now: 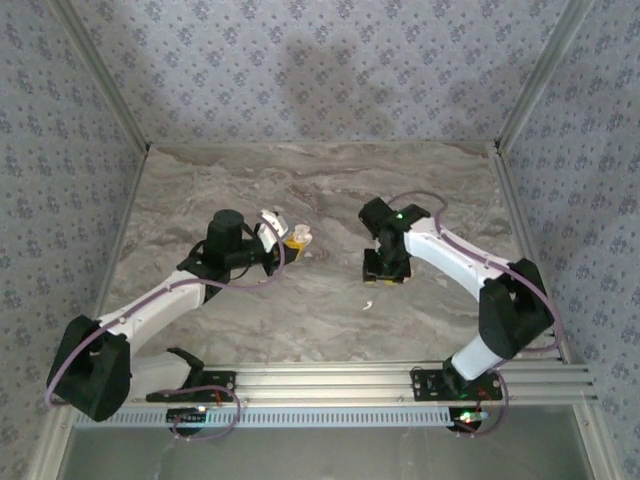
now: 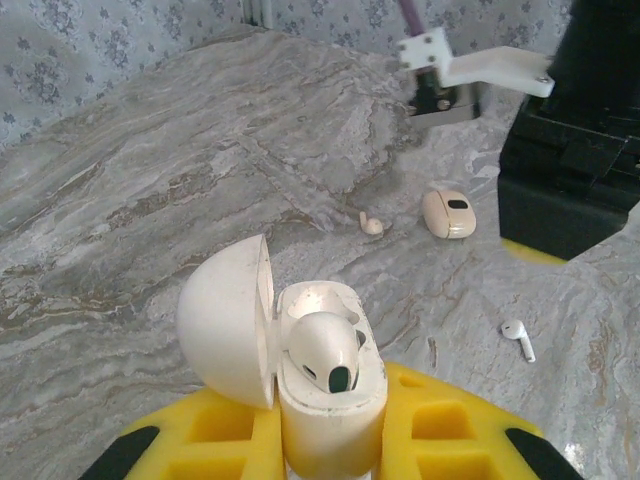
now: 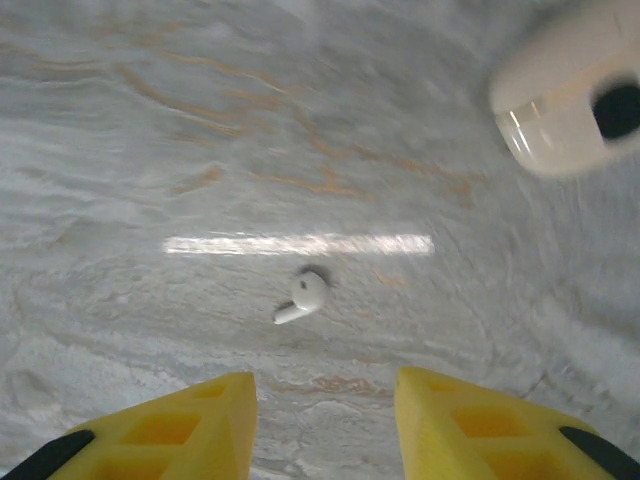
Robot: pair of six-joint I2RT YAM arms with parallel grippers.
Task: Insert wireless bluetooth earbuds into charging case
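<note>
My right jaws stand open over the loose earbud (image 3: 300, 297) lying on the bench (image 3: 150, 150); I should descend squarely and close across its bulb, while my left jaws grip the open case (image 2: 330, 420) steady.

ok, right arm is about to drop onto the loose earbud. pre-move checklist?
1. Right gripper open: ok, fingers apart.
2. Loose earbud lined up with the gap: ok, it lies just ahead, near centre.
3. Loose earbud flat on the table, nothing touching it: ok.
4. Left gripper shut on the case: ok.
5. Lid open: ok, swung aside.
6. Free slot in the case: ok, it shows behind the seated earbud.
</note>
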